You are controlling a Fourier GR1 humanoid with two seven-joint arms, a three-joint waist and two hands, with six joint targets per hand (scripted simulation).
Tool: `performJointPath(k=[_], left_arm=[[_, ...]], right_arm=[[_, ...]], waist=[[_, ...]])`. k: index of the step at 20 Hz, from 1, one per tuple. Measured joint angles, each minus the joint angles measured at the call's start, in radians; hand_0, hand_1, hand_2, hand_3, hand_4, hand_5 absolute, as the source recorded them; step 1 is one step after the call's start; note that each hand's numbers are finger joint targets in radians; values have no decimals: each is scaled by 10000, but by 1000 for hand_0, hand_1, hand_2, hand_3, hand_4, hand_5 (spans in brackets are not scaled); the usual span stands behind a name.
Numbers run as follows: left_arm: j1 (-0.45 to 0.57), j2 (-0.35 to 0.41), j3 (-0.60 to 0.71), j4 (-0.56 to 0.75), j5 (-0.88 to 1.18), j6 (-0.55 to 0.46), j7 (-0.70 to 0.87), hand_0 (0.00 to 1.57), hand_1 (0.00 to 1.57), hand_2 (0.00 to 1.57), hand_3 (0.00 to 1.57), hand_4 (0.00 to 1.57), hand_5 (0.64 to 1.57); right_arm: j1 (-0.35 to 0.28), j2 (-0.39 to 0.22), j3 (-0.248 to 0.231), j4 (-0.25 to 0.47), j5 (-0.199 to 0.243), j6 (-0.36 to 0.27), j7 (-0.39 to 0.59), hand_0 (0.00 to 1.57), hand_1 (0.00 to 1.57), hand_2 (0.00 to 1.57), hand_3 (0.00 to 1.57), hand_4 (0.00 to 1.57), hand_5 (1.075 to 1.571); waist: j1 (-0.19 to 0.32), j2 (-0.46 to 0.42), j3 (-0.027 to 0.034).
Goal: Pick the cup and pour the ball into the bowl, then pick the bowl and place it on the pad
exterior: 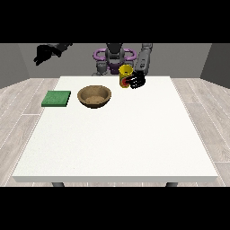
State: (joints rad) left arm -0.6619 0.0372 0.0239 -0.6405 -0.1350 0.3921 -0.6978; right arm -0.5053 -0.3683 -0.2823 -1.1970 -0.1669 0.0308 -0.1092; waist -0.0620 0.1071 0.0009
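The hand at the view's right (137,80) is wrapped around a yellow cup (125,75), its dark fingers curled against the cup's side near a red mark on the cup. The cup is held roughly upright above the far edge of the white bench (117,139), close in front of the robot's torso (114,56). The ball cannot be made out. Just to the left of the cup and a little nearer the camera, a brown wooden bowl (94,96) sits on the bench, apart from the cup. Farther left, a flat green pad (56,98) lies near the bench's left edge, apart from the bowl. The hand at the view's left (43,54) hangs raised in the air, well away from the bench and beyond its far left corner, holding nothing; whether its fingers are spread or curled cannot be told.
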Motion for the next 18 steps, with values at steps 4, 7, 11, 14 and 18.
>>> performJointPath(k=[4, 7, 11, 14, 18], left_arm=[[-644, 356, -427, 299, -976, 997, 780, 1389, 1389, 1571, 1571, 1422, 1250], [-1051, 526, -481, 557, -1409, 1547, 1167, 1389, 1389, 1571, 1571, 1422, 1250], [-1592, 691, -797, 897, -2185, 2224, 1717, 1454, 1454, 1571, 1571, 1494, 1227], [-2119, 732, -1416, 1364, -3259, 3054, 2684, 1498, 1498, 1571, 1571, 1494, 1293], [-2644, 616, -2274, 2043, -4701, 3979, 3931, 1530, 1530, 1571, 1571, 1491, 1318]], right_arm=[[-208, -257, -96, 135, -157, 340, -20, 0, 0, 329, 670, 541, 1569], [-328, -194, -30, -4, -228, 379, 43, 0, 0, 343, 693, 535, 1568], [-632, -414, -104, 48, -314, 558, -4, 0, 0, 362, 663, 552, 1569], [-772, -289, -4, 233, -283, 546, -11, 0, 0, 350, 661, 541, 1568], [-872, -341, -30, 647, -278, 697, -200, 0, 0, 366, 686, 539, 1566]], waist=[[-349, 201, -2], [-658, 401, -4], [-886, 746, -4], [-1016, 625, 5], [-1011, 560, 10]])
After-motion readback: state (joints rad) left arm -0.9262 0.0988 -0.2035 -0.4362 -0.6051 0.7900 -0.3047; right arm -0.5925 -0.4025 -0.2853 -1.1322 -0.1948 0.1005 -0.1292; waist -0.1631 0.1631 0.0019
